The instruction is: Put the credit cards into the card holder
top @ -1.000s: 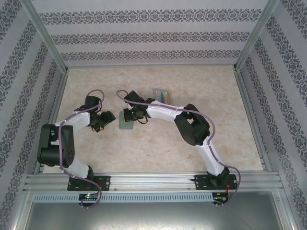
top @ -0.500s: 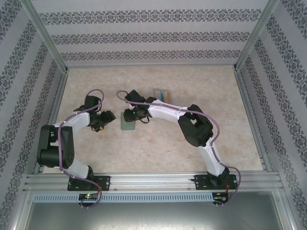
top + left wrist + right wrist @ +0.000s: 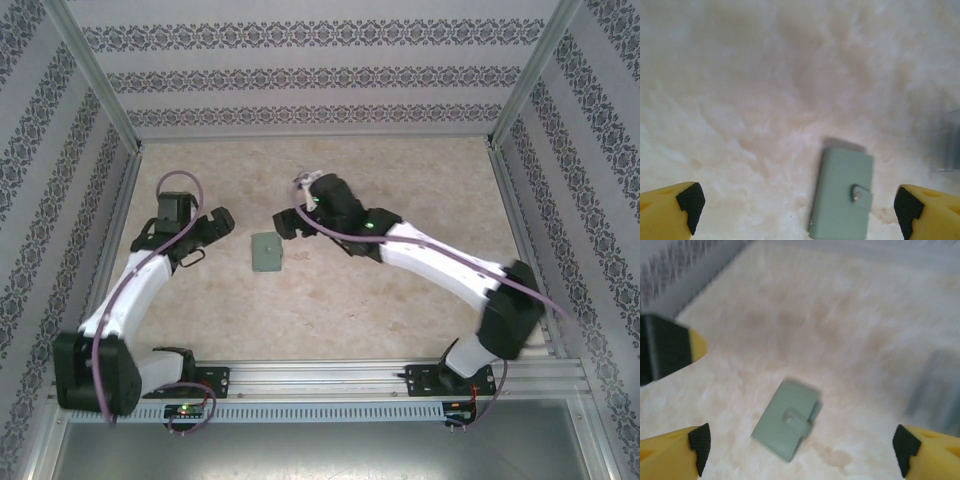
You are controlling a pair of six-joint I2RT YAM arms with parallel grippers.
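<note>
In the right wrist view, motion smears the small flat grey-green soft pouch with a tab clasp (image 3: 785, 420). The pale grey upright shape (image 3: 936, 390) to its right is so blurred that we cannot tell what it is or holds, though it may be a clear container. In the left wrist view a dark grey smear (image 3: 947, 142) is cut off by the right edge and the left gripper (image 3: 796, 204) has its yellow, black-padded fingers (image 3: 662, 210) running off the lower corners, while from above the pouch's clasp is too small for us to make out.
</note>
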